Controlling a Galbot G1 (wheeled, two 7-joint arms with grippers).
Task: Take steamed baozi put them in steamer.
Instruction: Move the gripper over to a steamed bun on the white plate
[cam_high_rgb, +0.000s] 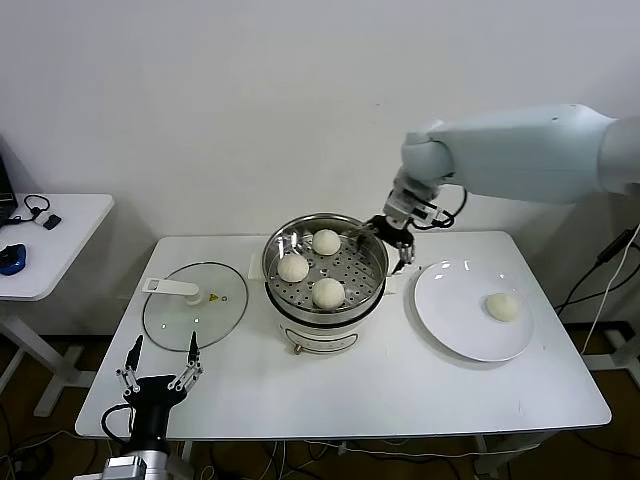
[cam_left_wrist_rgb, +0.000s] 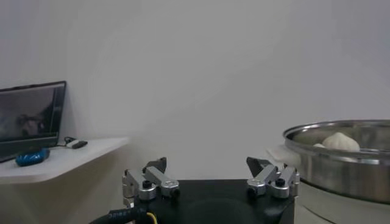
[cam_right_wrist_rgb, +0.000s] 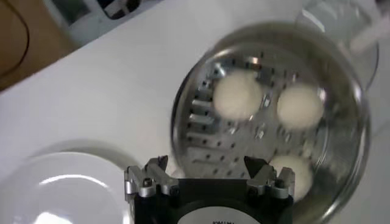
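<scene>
The steel steamer (cam_high_rgb: 372, 292) stands mid-table on its white base. Three cream-white baozi lie on its perforated tray: one at the back (cam_high_rgb: 326, 241), one at the left (cam_high_rgb: 293, 268), one at the front (cam_high_rgb: 328, 292). A fourth baozi (cam_high_rgb: 503, 307) lies on the white plate (cam_high_rgb: 452, 310) at the right. My right gripper (cam_high_rgb: 393, 236) is open and empty above the steamer's right rim. In the right wrist view the tray (cam_right_wrist_rgb: 210, 143) with three baozi (cam_right_wrist_rgb: 238, 95) lies under the open gripper (cam_right_wrist_rgb: 206, 165). My left gripper (cam_high_rgb: 161, 363) is open, parked at the table's front left.
A flat glass lid (cam_high_rgb: 195, 305) with a white handle lies left of the steamer. A white side table (cam_high_rgb: 50, 240) with small items stands at the far left. The left wrist view shows the steamer's rim (cam_left_wrist_rgb: 332, 143) and a laptop (cam_left_wrist_rgb: 30, 119).
</scene>
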